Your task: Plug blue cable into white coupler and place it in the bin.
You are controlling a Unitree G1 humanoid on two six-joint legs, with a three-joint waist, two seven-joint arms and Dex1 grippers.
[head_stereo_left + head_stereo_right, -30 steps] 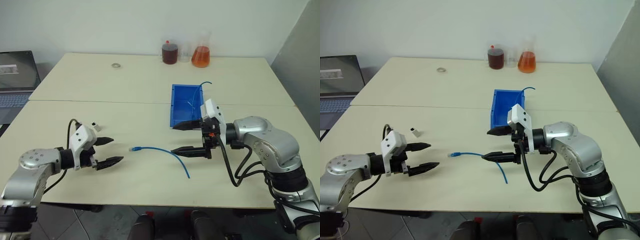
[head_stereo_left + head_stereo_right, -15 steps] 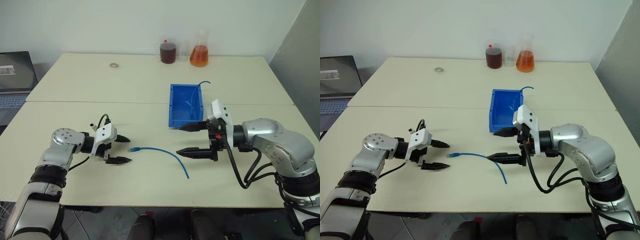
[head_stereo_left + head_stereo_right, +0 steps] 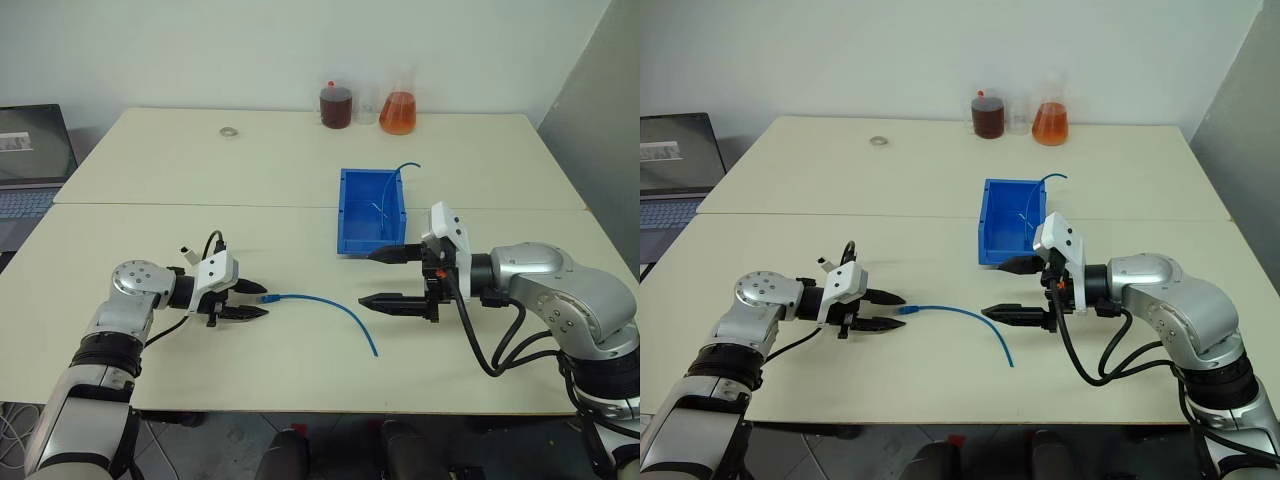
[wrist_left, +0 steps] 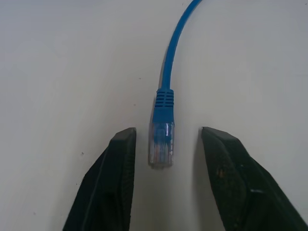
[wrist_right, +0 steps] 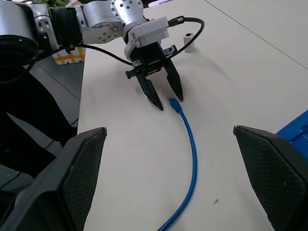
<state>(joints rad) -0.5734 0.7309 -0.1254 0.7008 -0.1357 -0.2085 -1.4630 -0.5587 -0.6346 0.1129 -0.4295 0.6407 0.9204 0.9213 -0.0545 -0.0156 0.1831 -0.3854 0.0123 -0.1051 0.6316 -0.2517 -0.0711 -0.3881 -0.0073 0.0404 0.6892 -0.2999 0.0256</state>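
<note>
The blue cable (image 3: 330, 305) lies curved on the table between my two arms. Its translucent plug (image 4: 161, 137) sits between the fingers of my left gripper (image 3: 258, 302), which stands open, a narrow gap showing on each side of the plug. The white coupler (image 5: 189, 42) stands on the table just behind my left hand, apart from it. My right gripper (image 3: 366, 278) hovers open and empty above the cable's other end, in front of the bin (image 3: 346, 215). Another thin blue cable (image 3: 388, 192) rests in the bin and pokes over its far rim.
Two flasks, one with brown liquid (image 3: 339, 104) and one with orange liquid (image 3: 399, 110), stand at the table's far edge. A small ring (image 3: 232, 130) lies at the back left. A laptop (image 3: 28, 160) sits left of the table.
My left gripper has moved right, up to the cable's plug, and its fingers have narrowed around it. My right gripper has stayed open and nearly still.
</note>
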